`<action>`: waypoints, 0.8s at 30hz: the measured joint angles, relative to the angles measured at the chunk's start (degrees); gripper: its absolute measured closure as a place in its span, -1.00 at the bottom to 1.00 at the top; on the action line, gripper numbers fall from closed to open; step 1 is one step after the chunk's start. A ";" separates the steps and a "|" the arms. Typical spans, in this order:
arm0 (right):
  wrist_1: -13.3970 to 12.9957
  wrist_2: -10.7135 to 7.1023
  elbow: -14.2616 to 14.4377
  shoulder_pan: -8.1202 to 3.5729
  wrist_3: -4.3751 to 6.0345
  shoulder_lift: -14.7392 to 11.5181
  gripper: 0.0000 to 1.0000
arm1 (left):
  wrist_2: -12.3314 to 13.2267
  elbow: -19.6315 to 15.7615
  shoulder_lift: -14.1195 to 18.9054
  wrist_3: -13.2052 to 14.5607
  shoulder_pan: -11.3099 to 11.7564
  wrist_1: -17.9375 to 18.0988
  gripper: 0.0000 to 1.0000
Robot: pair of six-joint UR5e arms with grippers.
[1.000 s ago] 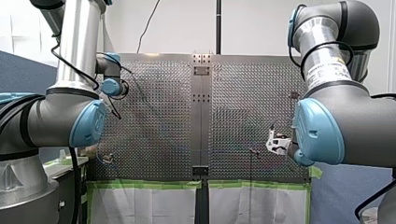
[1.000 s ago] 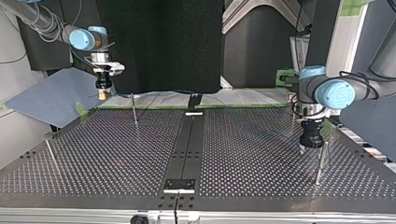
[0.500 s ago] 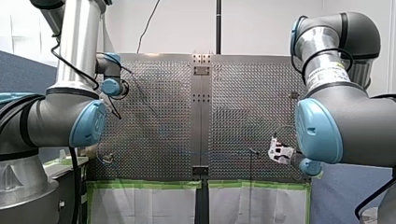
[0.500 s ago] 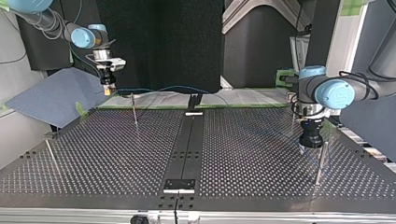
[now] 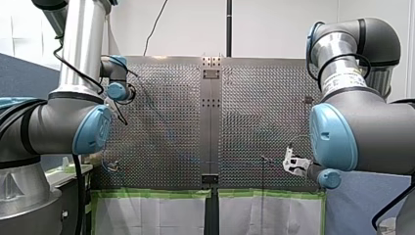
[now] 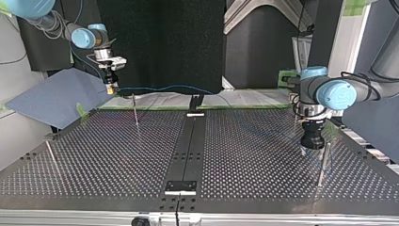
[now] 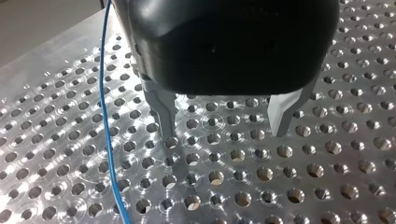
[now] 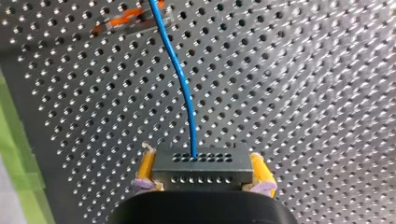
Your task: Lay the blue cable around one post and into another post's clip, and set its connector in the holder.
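Observation:
My right gripper (image 8: pixel 201 184) is shut on a dark grey connector (image 8: pixel 201 167), its yellow pads (image 8: pixel 145 170) pressed on both ends. The blue cable (image 8: pixel 180 74) runs out of the connector over the perforated table. In the top view that gripper (image 6: pixel 111 88) hangs above the far left corner, and the cable (image 6: pixel 164 87) stretches rightward in the air from it. My left gripper (image 7: pixel 223 126) stands open just above the plate, nothing between its metal fingers (image 7: pixel 163 112). The cable (image 7: pixel 108 116) lies beside it. In the top view it (image 6: pixel 312 149) hovers next to a thin post (image 6: pixel 323 162).
Two more thin posts (image 6: pixel 135 110) (image 6: pixel 51 153) stand at the top view's left half. A black fixture (image 6: pixel 195 102) sits at the far middle edge, and a black plate (image 6: pixel 180 186) at the near middle. An orange-marked clip (image 8: pixel 126 21) lies ahead of my right gripper.
My right gripper has risen and shifted slightly rightward in the top view with the connector, pulling the cable up off the far edge. My left arm has stayed still.

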 joint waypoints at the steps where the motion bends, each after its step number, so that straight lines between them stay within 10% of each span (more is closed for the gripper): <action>1: 0.10 0.08 -0.17 -0.06 -0.10 0.35 1.00 | 0.00 0.00 0.00 0.00 -0.02 0.00 -1.00; 24: 0.83 1.80 -1.01 -0.71 -0.19 1.93 1.00 | -0.93 -0.03 0.09 -0.86 -1.01 -5.23 -1.00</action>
